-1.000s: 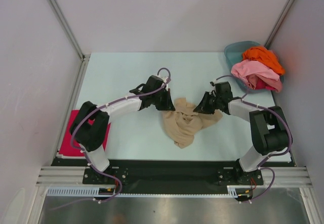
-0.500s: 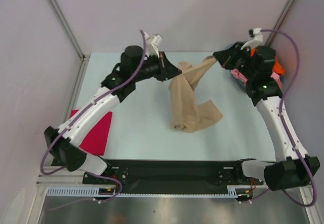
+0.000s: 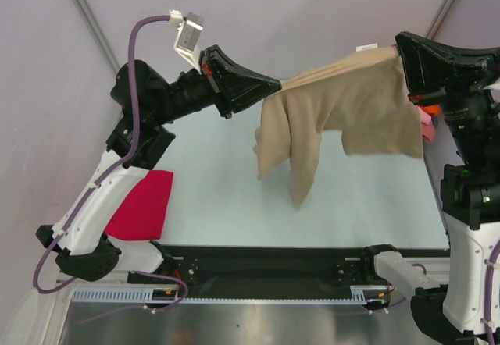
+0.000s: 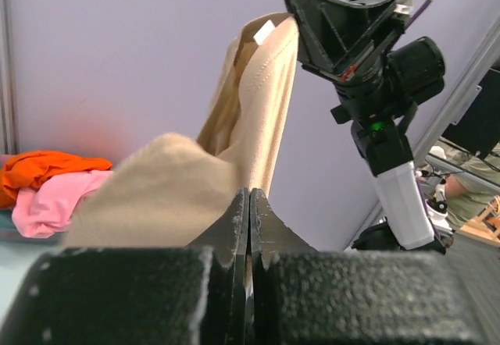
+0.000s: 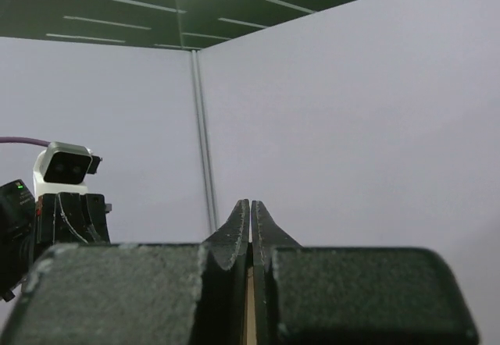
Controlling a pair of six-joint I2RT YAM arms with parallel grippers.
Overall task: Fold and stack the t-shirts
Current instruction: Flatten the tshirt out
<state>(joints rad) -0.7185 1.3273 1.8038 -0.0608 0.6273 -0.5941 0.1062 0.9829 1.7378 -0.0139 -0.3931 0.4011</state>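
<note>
The left gripper (image 3: 273, 87) is closed on one upper corner of the tan t-shirt (image 3: 355, 107), and the right gripper (image 3: 401, 47) pinches the other. The shirt hangs stretched between them, high above the table (image 3: 211, 165), its left part twisted. I judge this is the spreading step; next it must come down flat. A magenta-red cloth (image 3: 144, 204) lies near the left edge, well apart, and the walls stand close on both sides.
</note>
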